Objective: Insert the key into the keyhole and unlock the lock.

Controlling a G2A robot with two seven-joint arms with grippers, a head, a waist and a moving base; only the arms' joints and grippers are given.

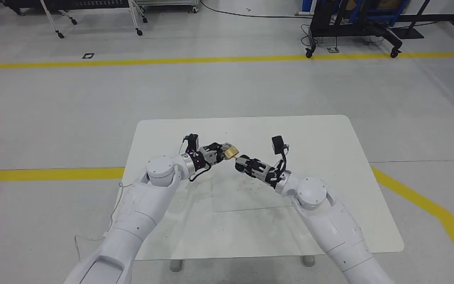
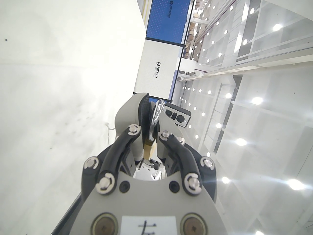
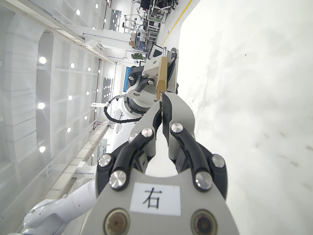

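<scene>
1. The left gripper (image 2: 152, 107) holds the brass padlock (image 3: 162, 74) in the air above the white table (image 1: 319, 142). Its jaws are clamped on the lock, with the silver shackle (image 2: 156, 117) lying between the black pads. The brass body sticks out from between the fingers on the side facing the other arm.
2. The right gripper (image 3: 163, 106) meets it from the opposite side. Its jaws are pressed together on the key (image 3: 160, 97), most of which is buried between the pads. Only a short metal tip shows, touching the end face of the padlock body.
3. The split of work looks deliberate. One arm acts as a vise and presents the keyhole end outward, while the other brings the key in. In the right wrist view the fingers, key and lock body lie nearly in one line — the alignment a blade needs to slide in without jamming.
4. Holding the lock off the table leaves room around it for the right wrist to rotate.
5. My judgement is that the step in hand is insertion. The keyhole is hidden behind the key tip, so I cannot tell how deep the blade sits or whether the shackle is released.
6. What remains calls for a straight push along the lock's axis, then a twist. The likely troubles are the padlock turning within the left pads under that torque, or the thin key slipping in its grip.
</scene>
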